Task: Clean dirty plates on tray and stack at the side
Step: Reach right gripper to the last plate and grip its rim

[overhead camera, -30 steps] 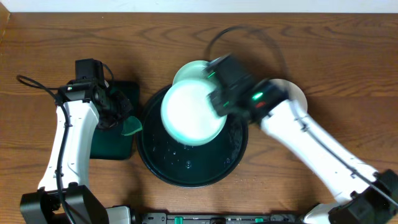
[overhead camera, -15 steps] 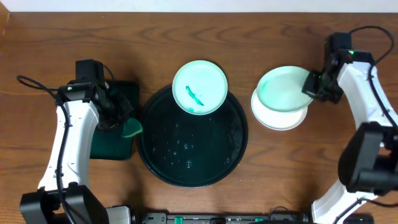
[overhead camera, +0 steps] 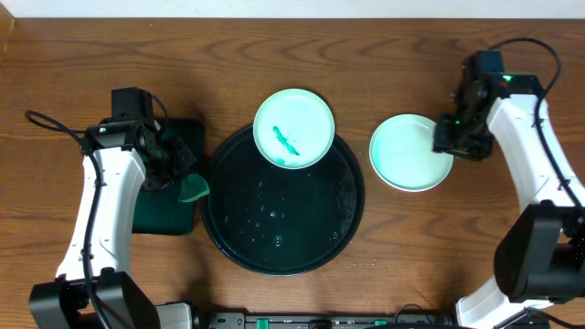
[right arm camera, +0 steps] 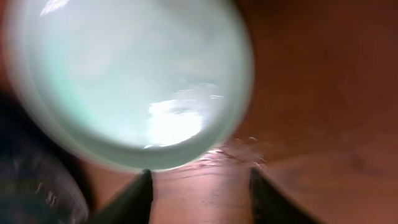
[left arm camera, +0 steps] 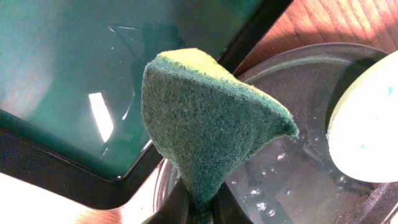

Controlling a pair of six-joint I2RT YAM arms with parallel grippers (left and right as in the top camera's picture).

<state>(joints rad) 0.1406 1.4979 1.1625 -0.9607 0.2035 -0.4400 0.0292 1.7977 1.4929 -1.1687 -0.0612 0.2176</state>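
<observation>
A mint plate with a teal smear [overhead camera: 292, 128] lies over the back rim of the black tray [overhead camera: 283, 228]. To the right of the tray, a clean mint plate [overhead camera: 410, 152] lies flat on the table on top of a paler plate. My right gripper [overhead camera: 447, 139] is at that plate's right edge, open and holding nothing. In the right wrist view the plate [right arm camera: 124, 81] lies just ahead of the spread fingers [right arm camera: 140, 193]. My left gripper [overhead camera: 178, 178] is shut on a green sponge [left arm camera: 205, 124] over the tray's left rim [left arm camera: 298, 168].
A smaller rectangular dark-green tray [overhead camera: 169, 196] lies left of the black one, under my left arm. Water drops dot the black tray's floor. The smeared plate's edge [left arm camera: 367, 124] shows at the right of the left wrist view.
My right gripper carried the clean mint plate from over the tray to the right, lowered it onto the paler plate and opened. The left arm and sponge have not moved.
</observation>
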